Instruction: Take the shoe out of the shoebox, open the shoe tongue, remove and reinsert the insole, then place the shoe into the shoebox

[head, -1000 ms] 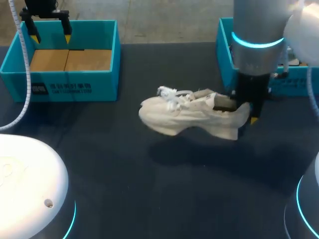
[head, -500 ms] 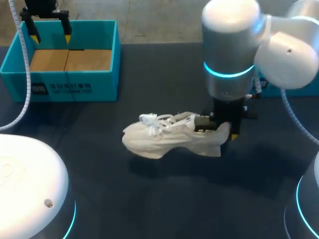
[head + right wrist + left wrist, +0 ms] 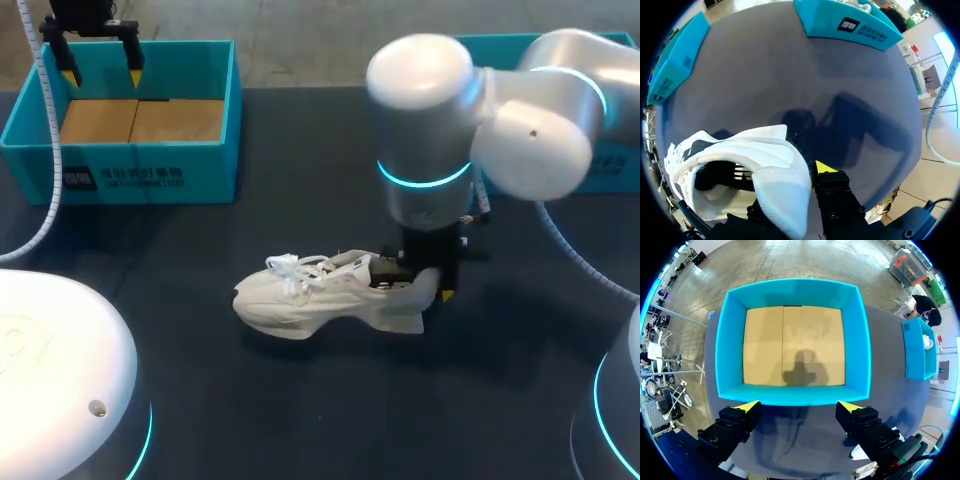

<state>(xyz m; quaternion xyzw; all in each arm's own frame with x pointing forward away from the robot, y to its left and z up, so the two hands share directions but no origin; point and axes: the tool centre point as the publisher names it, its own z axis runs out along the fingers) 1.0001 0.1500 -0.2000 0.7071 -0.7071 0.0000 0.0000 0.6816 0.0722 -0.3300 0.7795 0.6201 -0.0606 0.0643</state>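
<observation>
While our right pincer clamps the white sneaker at its heel, left pincer gaping above the empty shoebox, we judge: unboxing done; tongue, insole, reboxing outstanding.

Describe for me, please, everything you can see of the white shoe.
The white shoe is a low sneaker with a thick pale sole, white laces bunched over the tongue, and a dark inside. It sits level, sole down, toe towards my left, on or just above the dark table; I cannot tell whether it touches. The right gripper clamps its heel wall, one finger outside and the other apparently inside the opening. Nothing else touches it.
</observation>
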